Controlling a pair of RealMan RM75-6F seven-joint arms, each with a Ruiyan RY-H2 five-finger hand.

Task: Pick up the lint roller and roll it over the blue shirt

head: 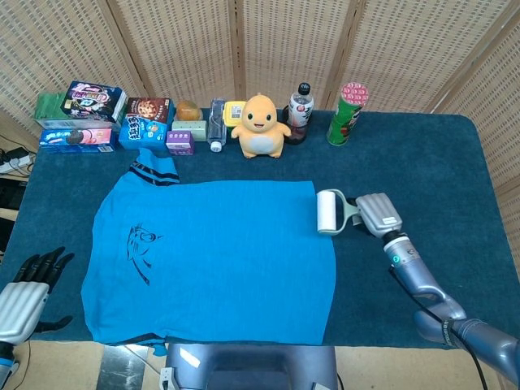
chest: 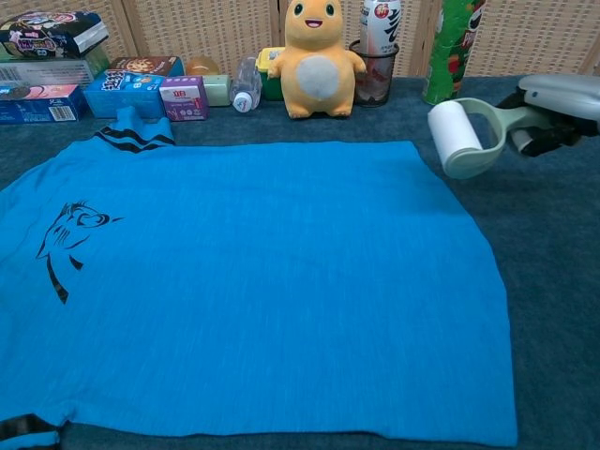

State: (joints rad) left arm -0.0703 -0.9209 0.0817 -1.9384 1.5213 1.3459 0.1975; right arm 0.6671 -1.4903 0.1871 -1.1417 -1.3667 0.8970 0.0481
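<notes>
The right robot hand gripped the lint roller by its handle, the white drum at the blue shirt's three-o'clock edge. The chest view showed the roller raised off the worktop. Only the head view caught the left robot hand at eight o'clock, fingers spread, holding nothing.

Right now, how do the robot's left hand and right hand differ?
The right hand grips the white lint roller by its pale green handle, raised at the blue shirt's right edge; the left hand holds nothing, dark fingers spread, above the table's near-left corner, away from the shirt. Both share silver casings.
</notes>
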